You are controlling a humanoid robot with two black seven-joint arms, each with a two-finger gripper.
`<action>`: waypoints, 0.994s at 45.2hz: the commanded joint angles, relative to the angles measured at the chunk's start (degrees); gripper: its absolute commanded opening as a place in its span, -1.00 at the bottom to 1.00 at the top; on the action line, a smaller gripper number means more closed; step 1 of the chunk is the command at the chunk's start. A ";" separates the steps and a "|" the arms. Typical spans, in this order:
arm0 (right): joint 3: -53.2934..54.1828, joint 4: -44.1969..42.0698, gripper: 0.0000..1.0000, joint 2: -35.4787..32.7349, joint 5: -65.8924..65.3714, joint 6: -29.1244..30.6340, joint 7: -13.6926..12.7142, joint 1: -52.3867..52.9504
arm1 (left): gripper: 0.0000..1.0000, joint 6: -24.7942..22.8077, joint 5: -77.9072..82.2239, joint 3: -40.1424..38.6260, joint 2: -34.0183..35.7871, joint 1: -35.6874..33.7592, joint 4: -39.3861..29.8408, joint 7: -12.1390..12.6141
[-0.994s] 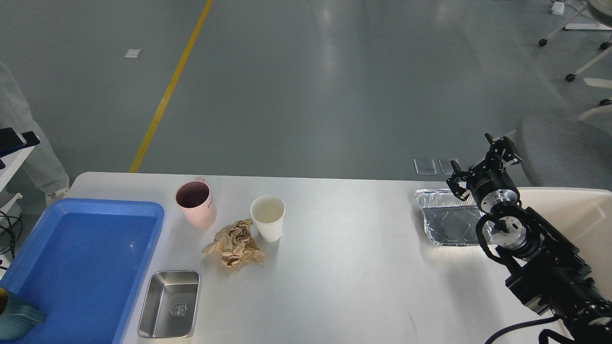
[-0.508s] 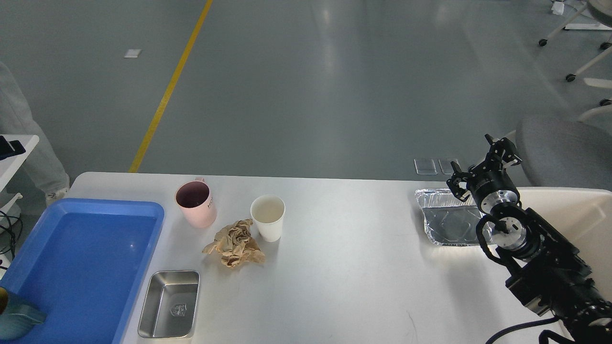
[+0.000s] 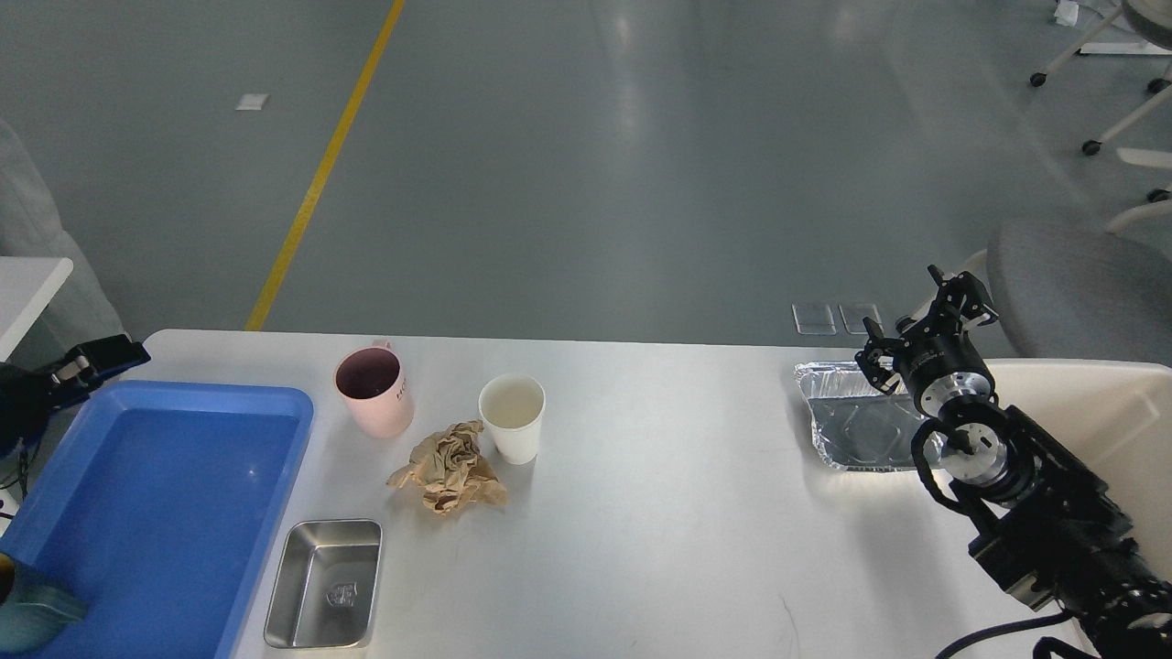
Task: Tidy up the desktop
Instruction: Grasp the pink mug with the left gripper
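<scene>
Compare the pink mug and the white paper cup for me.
The pink mug has a dark inside; the white paper cup is pale inside. The mug bears dark lettering on its side; the cup is plain. The mug stands left of the crumpled brown paper, the cup right. Both stand upright on the desktop.

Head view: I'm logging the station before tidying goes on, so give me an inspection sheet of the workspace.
Surface: white desktop, faint dark scratch near front.
Job's things: pink mug, paper cup, crumpled brown paper, steel tray, foil tray.
Clutter: blue tray, cream bin.
Grippers: right gripper open, empty, above the foil tray; left gripper empty, open or closed unclear.
Cables: black cable under right arm.
Surroundings: grey chair, yellow floor line.
</scene>
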 commanded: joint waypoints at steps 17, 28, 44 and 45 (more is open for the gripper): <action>-2.36 -0.36 1.00 0.06 -0.09 -0.08 0.02 -0.50 | 0.63 3.22 0.70 16.55 -23.91 -17.89 22.63 -0.19; -2.36 -0.27 1.00 0.06 -0.09 -0.17 0.02 -0.50 | 0.47 3.57 0.70 20.25 -30.23 -20.35 28.08 -0.36; -2.36 -0.27 1.00 -0.12 -0.09 -0.17 0.02 -0.67 | 0.07 3.75 0.61 21.39 -37.53 -20.27 34.07 0.25; -2.36 -0.27 1.00 -0.20 -0.09 -0.17 0.02 -0.67 | 0.04 3.75 0.61 21.39 -37.71 -20.26 34.15 0.25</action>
